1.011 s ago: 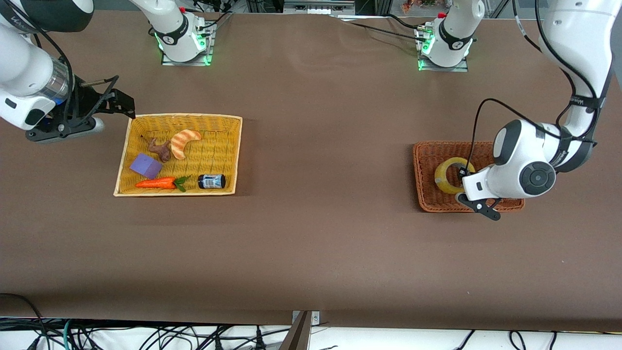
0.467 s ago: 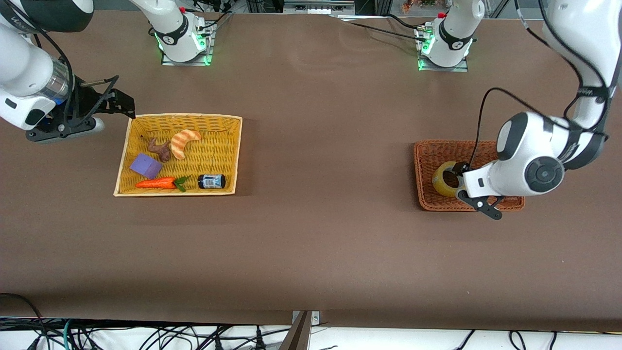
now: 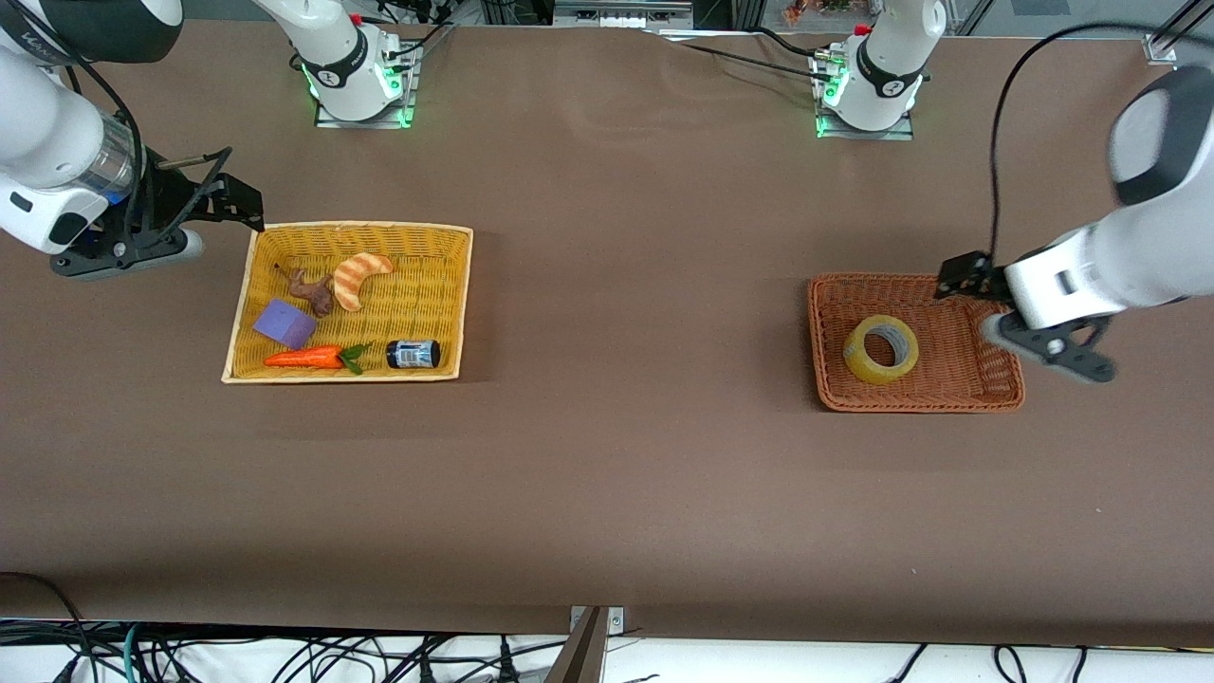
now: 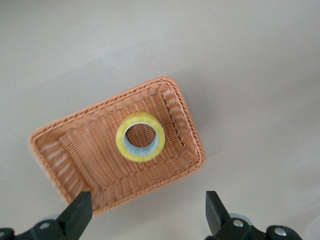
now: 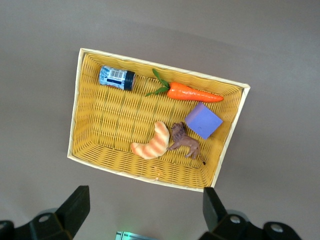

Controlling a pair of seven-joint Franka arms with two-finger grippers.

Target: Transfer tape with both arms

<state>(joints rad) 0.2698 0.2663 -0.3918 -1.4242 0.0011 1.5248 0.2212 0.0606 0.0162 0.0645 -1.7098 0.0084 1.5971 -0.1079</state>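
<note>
Seemingly the transfer is finished: the tape (image 3: 881, 349) lies flat in the brown basket (image 3: 986, 394) toward the end nearer the yellow basket, my left gripper (image 4: 149, 216) gapes empty above it, and my right gripper (image 5: 145, 212) waits open over the yellow basket (image 5: 90, 130).

Both arms have glossy white rounded shells with dark grey joint bands. The right arm (image 3: 52, 142) shows a black link and a translucent wrist segment. A black cable loops over the left arm (image 3: 1129, 256). Both bases glow green, with red caps.
</note>
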